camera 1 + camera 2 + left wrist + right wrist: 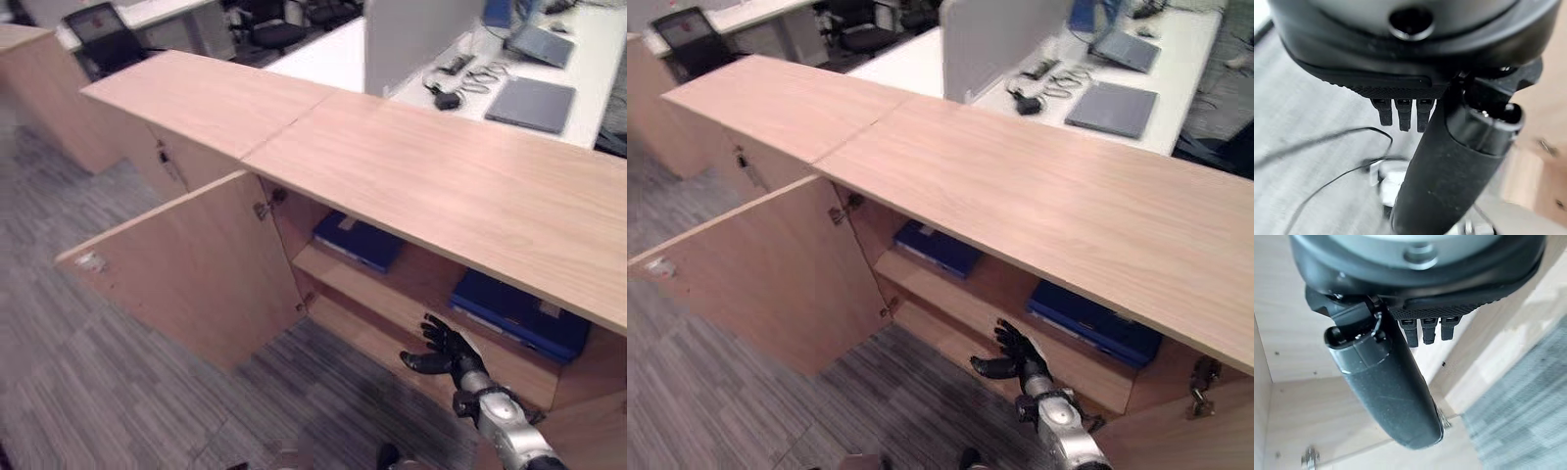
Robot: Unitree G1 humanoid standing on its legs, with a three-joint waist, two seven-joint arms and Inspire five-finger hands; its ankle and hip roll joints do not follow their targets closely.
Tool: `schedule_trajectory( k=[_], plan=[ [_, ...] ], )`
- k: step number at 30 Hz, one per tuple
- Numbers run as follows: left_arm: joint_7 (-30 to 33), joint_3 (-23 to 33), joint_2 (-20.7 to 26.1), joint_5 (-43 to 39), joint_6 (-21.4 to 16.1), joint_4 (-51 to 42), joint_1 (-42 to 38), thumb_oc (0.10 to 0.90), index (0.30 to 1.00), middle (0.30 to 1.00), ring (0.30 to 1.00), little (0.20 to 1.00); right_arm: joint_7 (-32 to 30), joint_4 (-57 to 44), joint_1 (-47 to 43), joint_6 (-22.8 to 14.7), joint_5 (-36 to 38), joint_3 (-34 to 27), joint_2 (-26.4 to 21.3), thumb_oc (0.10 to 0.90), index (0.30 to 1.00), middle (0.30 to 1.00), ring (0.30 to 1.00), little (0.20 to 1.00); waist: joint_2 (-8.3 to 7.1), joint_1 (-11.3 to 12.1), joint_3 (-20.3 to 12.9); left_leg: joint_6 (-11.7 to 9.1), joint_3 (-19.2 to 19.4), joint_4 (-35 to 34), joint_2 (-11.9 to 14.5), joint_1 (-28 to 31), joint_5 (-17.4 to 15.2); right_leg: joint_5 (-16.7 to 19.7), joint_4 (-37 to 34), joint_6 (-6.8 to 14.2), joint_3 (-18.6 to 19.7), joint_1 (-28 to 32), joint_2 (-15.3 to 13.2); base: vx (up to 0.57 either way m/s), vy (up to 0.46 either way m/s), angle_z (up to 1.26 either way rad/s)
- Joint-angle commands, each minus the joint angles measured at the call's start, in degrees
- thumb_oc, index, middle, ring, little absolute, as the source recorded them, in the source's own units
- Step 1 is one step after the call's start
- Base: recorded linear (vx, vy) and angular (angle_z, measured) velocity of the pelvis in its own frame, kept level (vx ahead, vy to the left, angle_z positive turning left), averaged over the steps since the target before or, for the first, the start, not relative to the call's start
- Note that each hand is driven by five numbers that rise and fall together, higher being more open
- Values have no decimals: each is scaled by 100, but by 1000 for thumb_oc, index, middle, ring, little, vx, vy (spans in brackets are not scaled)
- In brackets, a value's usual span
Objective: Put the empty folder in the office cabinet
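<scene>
1. Left eye view: the office cabinet [431, 176] stands with its left door [196, 269] swung open toward 8 o'clock. On the upper shelf [392, 294] two blue folders are seen: one folder [358, 240] at about 11 o'clock of the right hand [441, 354], the other folder [514, 315] at about 2 o'clock of it. The right hand is held just before the lower compartment, its fingers spread and released, with nothing grasped.

2. Right eye view: the same arrangement is shown; the right hand [1011, 357] hangs near the shelf's front edge. Behind the cabinet, at 12 to 1 o'clock, a white surface [921, 59] carrying a closed grey laptop [1112, 108] is seen. The task's folder is judged to be one of the two on the shelf, so the placing appears done; which one cannot be told.

3. Left wrist view: the left hand [1405, 112] is seen over grey carpet [1308, 127], fingers straight, empty.

4. Right wrist view: the right hand's thumb and straight fingers are shown against bare cabinet panels, nothing held.

5. Risk, as a judgement: if the right hand is lifted carelessly, the shelf edge could be struck or the nearer folder dragged out. The open door could also be knocked by an arm.
</scene>
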Motion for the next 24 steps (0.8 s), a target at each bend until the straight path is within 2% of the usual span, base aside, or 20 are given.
schedule_trajectory(
  k=[1,4,5,6,8,10,11,13,15,16,19,22,24],
  plan=[
    [105,70,16,-312,-389,-792,-511,800,900,900,900,900,30,-623,-452,-514,196,-378,85,800,900,900,900,900,177,-86,-201,267,-269,-1498,448,-11,896,-524,166,1004,339,-185,-120,-96,84,160],
    [110,76,-13,-388,-379,-893,-648,800,900,900,900,900,-20,-612,-289,-514,202,-487,95,800,900,900,900,900,252,-251,-302,141,293,-1857,889,150,1240,-417,122,1036,-242,-173,-270,-152,145,166],
    [103,61,-50,-420,-370,-930,-714,800,900,900,900,900,-41,-576,-227,-497,207,-514,139,800,900,900,900,900,276,-307,-322,59,646,-2039,1036,139,1395,-326,100,1051,-505,-181,-360,-192,192,87],
    [96,50,-72,-424,-358,-945,-736,800,900,900,900,900,-65,-554,-186,-505,204,-553,150,800,900,900,900,900,306,-335,-321,-6,843,-2186,1121,202,1458,-293,20,1073,-653,-95,-382,-179,192,134],
    [74,26,-79,-403,-351,-1005,-758,800,900,900,900,900,-104,-503,-209,-479,174,-575,178,800,900,900,900,900,322,-335,-347,-75,1094,-2319,1184,218,1443,-161,-140,1137,-862,-12,-445,-88,149,155],
    [86,34,-73,-377,-345,-998,-749,800,900,900,900,900,-125,-451,-243,-478,148,-561,198,800,900,900,900,900,327,-316,-367,-103,1141,-2399,1164,241,1406,-109,-185,1160,-909,25,-478,-26,104,64],
    [88,34,-66,-355,-331,-1032,-745,800,900,900,900,900,-144,-449,-228,-466,137,-555,223,800,900,900,900,900,316,-278,-379,-94,1165,-2449,1135,220,1370,-35,-202,1195,-973,64,-530,-27,171,25],
    [107,93,-16,-353,-314,-1014,-707,800,900,900,900,900,-171,-354,-293,-420,57,-526,275,800,900,900,900,900,244,-135,-404,-18,1154,-2687,937,181,1075,90,-89,1292,-1088,63,-731,-24,265,21],
    [107,85,0,-304,-303,-996,-705,800,900,900,900,900,-167,-331,-317,-395,2,-513,301,800,900,900,900,900,211,-96,-408,46,1109,-2726,833,158,998,111,-30,1328,-1119,73,-816,-7,209,23],
    [91,66,26,-207,-285,-905,-713,800,900,900,900,900,-163,-252,-354,-364,-64,-526,339,800,900,900,900,900,174,-7,-411,125,1023,-2744,682,94,850,129,85,1397,-1232,127,-985,21,263,26],
    [54,5,82,-58,-244,-802,-727,800,900,900,900,900,-176,-221,-335,-312,-58,-594,468,800,900,900,900,900,39,68,-370,317,811,-2681,328,-15,643,222,310,1521,-1363,256,-1337,42,268,55],
    [59,-46,139,100,-207,-762,-746,800,900,900,900,900,-197,-252,-332,-286,-7,-613,608,800,900,900,900,900,-75,154,-313,450,679,-2577,80,-129,456,344,359,1649,-1387,350,-1562,35,188,31],
    [56,-47,162,143,-197,-729,-764,800,900,900,900,900,-197,-209,-325,-275,-25,-610,651,800,900,900,900,900,-112,178,-290,501,627,-2523,-14,-176,392,379,341,1678,-1372,388,-1606,39,155,29]
  ],
)
